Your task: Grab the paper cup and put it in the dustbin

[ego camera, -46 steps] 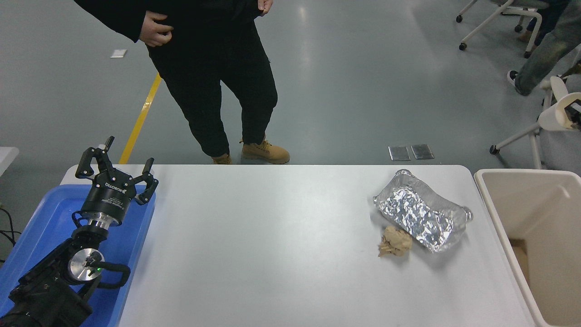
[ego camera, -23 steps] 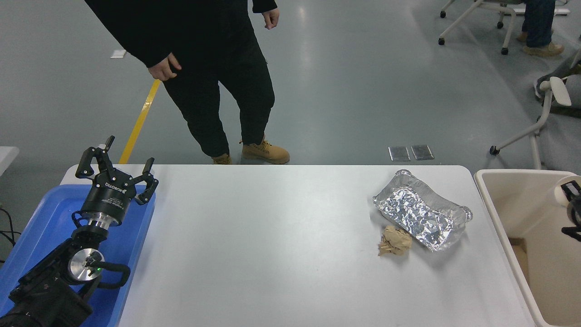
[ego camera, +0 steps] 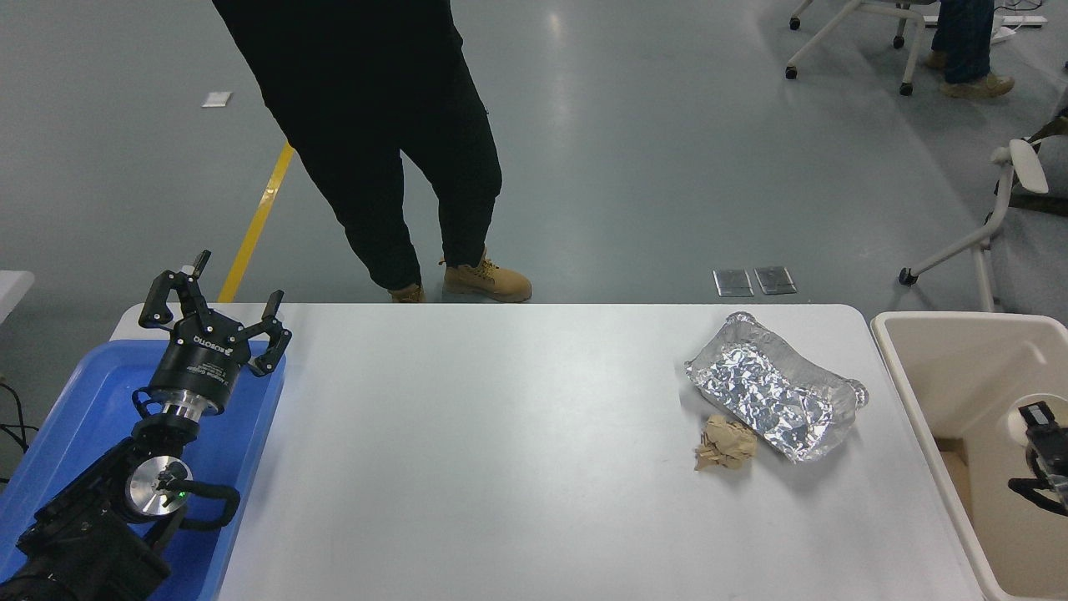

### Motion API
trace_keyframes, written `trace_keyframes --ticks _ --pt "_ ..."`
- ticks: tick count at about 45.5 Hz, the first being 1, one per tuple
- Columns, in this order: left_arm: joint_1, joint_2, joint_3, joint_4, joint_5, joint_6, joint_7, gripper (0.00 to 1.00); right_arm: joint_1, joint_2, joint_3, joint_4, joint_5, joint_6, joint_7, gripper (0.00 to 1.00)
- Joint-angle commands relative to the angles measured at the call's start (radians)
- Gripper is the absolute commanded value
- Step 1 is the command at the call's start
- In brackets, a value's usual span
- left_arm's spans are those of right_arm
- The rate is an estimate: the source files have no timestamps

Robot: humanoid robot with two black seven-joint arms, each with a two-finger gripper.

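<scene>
From the head view, my right gripper (ego camera: 1043, 421) sits inside the dustbin (ego camera: 943, 330) at the right edge, fingers closed around the paper cup (ego camera: 1020, 415). My worry: it is cut off by the frame, so on release I can't confirm the cup drops clear instead of sticking to a finger. The left gripper (ego camera: 213, 313), fingers spread and empty, stays parked over the blue tray (ego camera: 92, 392).
</scene>
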Motion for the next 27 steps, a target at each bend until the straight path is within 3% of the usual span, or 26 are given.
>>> trace_keyframes --ticks 1,4,6,11,27 --pt "0.000 0.000 0.000 0.000 0.000 0.000 0.000 0.98 -0.011 0.005 0.005 0.002 0.003 -0.013 0.000 0.00" --pt "0.000 0.000 0.000 0.000 0.000 0.000 0.000 0.98 -0.011 0.004 0.005 0.004 0.003 -0.022 0.000 0.00" --pt "0.000 0.000 0.000 0.000 0.000 0.000 0.000 0.98 -0.012 0.004 0.003 0.002 0.002 -0.031 0.000 0.25" --pt "0.000 0.000 0.000 0.000 0.000 0.000 0.000 0.98 -0.011 0.002 -0.009 0.004 -0.002 -0.079 0.001 0.99" --pt "0.000 0.000 0.000 0.000 0.000 0.000 0.000 0.98 0.121 -0.042 -0.040 0.085 0.000 -0.082 0.001 1.00"
